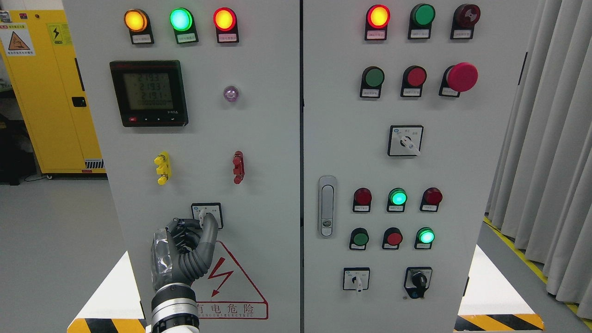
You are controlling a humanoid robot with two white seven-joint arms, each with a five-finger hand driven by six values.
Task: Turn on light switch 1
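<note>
We see our left hand [185, 249] raised against the left door [259, 199] of the cabinet, its arm coming up from the bottom edge. The fingers are curled, and the thumb and fingertips meet at the knob of the switch [207, 215], a small square selector low on that door, just above the red warning triangle [231, 286]. The hand appears to grasp the knob, though its fingers hide most of it. Above the switch sit a yellow terminal [163, 168] and a red terminal [238, 167], then the meter [148, 92] near the door's upper left. Along the top edge three lamps [180, 19] glow amber, green and red. We cannot see our right hand.
</note>
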